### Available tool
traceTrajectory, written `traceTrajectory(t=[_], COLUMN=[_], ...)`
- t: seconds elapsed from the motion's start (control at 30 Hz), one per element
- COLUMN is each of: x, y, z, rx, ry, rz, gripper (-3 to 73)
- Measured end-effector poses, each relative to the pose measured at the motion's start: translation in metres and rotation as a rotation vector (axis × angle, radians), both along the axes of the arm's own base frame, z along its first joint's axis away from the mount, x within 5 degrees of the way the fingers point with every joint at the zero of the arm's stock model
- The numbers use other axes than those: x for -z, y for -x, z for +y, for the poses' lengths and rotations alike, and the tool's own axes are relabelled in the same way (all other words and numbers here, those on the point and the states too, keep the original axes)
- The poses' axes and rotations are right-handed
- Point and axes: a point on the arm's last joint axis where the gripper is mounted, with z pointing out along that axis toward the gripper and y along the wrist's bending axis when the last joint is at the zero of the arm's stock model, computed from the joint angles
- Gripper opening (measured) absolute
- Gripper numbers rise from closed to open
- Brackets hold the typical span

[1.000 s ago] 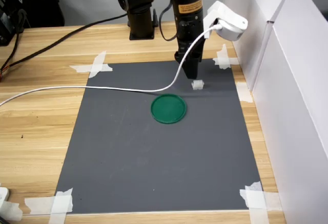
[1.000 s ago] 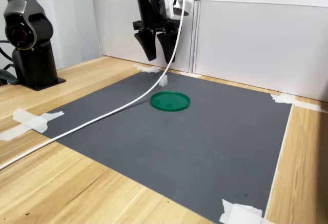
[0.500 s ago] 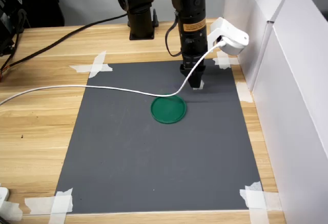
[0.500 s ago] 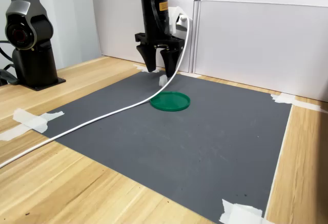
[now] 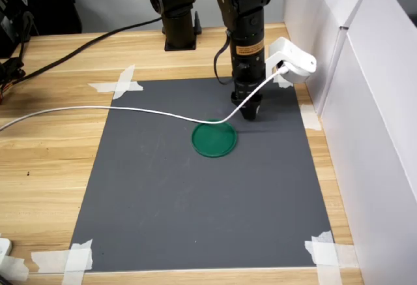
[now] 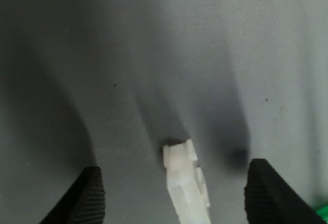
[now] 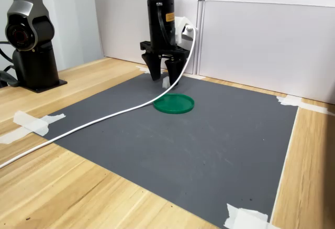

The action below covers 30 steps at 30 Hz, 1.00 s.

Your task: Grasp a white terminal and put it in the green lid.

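Observation:
The white terminal (image 6: pixel 185 189) lies on the grey mat between my two fingers (image 6: pixel 91 197), with a gap on either side. My gripper (image 6: pixel 179 196) is open and lowered almost to the mat around it. In the second exterior view the terminal (image 7: pixel 166 82) shows as a small white block between the tips of the gripper (image 7: pixel 164 77). In the first exterior view the gripper (image 5: pixel 249 111) covers the terminal. The green lid (image 5: pixel 214 139) (image 7: pixel 174 103) lies flat on the mat just beside the gripper, nearer the camera in both exterior views, with nothing in it.
A white camera housing (image 5: pixel 291 55) sits on the wrist, and its white cable (image 5: pixel 130 110) trails across the mat (image 5: pixel 208 200) to the first exterior view's left. A second arm's black base (image 5: pixel 174 8) stands behind. White wall panels (image 5: pixel 365 102) border the first exterior view's right. Tape strips (image 5: pixel 117 83) hold the mat corners.
The gripper has come down from above the mat, staying open, until its fingers stand on either side of the terminal. The terminal and the lid have not moved.

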Motion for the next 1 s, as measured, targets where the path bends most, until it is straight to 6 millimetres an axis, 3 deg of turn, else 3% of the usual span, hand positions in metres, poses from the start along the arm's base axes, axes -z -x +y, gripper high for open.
traceTrajectory(t=[0.13, 0.27, 0.5, 0.57, 0.8, 1.0], x=[0.001, 0.001, 0.0, 0.0, -0.004, -0.035], y=[0.0, -0.001, -0.002, -0.002, -0.002, 0.001], z=[0.0, 0.0, 0.001, 0.001, 0.0, -0.009], rx=[0.0, 0.002, 0.066, 0.077, 0.108, 0.083], ry=[0.002, 0.0, -0.018, -0.021, -0.025, 0.008], rz=[0.003, 0.001, -0.002, -0.001, -0.014, -0.066], gripper=[63.1, 51.9, 14.2, 8.2, 8.2, 8.2])
